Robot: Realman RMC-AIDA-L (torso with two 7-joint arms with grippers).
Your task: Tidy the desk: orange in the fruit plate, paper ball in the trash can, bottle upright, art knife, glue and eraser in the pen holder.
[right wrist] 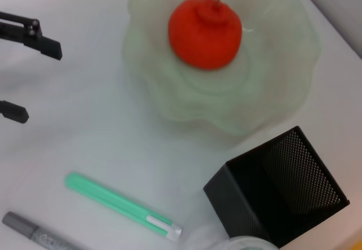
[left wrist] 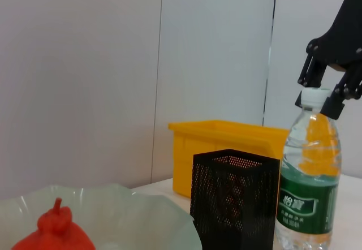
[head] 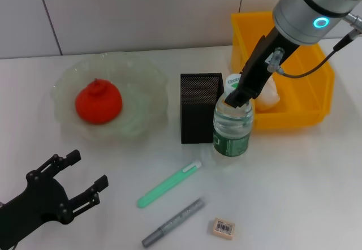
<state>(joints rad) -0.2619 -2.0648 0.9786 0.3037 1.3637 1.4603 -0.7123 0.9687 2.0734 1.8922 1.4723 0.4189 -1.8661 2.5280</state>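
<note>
The bottle [head: 232, 132] stands upright beside the pen holder [head: 199, 108]. My right gripper [head: 235, 95] is shut on its white cap, which also shows in the left wrist view [left wrist: 315, 96]. The orange [head: 99, 102] lies in the fruit plate [head: 67, 81]. The paper ball [head: 269, 94] lies in the trash can [head: 297, 114]. The green art knife [head: 168, 184], the grey glue stick [head: 172, 223] and the eraser [head: 223, 228] lie on the table in front. My left gripper [head: 89, 169] is open and empty at the near left.
The pen holder [right wrist: 277, 193] is seen from above with nothing showing inside. The trash can stands just behind and to the right of the bottle. The art knife [right wrist: 121, 205] lies between the plate [right wrist: 271, 91] and the glue stick [right wrist: 34, 230].
</note>
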